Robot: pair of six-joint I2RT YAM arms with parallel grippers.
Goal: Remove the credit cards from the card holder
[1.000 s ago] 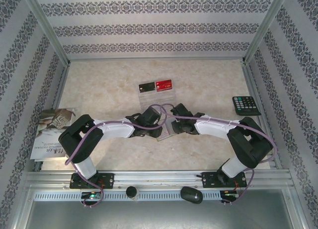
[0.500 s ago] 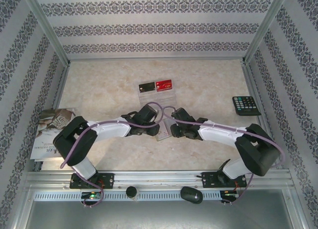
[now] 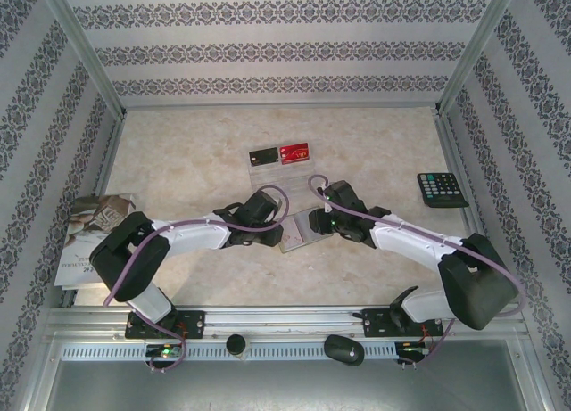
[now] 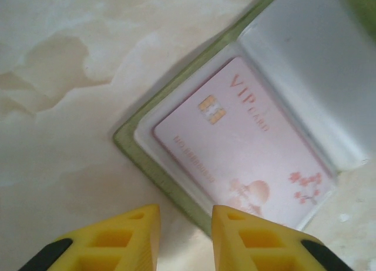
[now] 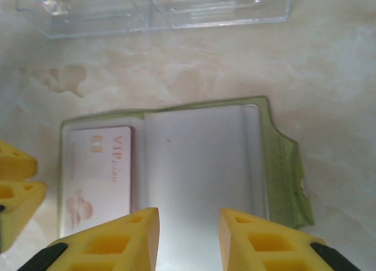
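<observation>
Out: black card (image 3: 261,156), red card (image 3: 294,152).
Card holder (image 5: 194,165): is holding a pink card (image 4: 241,147).
Left gripper (image 4: 185,236), right gripper (image 5: 189,236): hovering part-open, empty.

right gripper (image 5: 188,227) jaws apart above the open card holder (image 5: 200,159); pink VIP card (image 5: 97,171) in its pocket, left of the fingers; clear plastic rack ahead.

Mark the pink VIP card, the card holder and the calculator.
pink VIP card (image 4: 241,147), left wrist view, middle of its face.
card holder (image 5: 279,165), right wrist view, olive right-hand edge.
calculator (image 3: 442,190), top view, centre of its keypad.
</observation>
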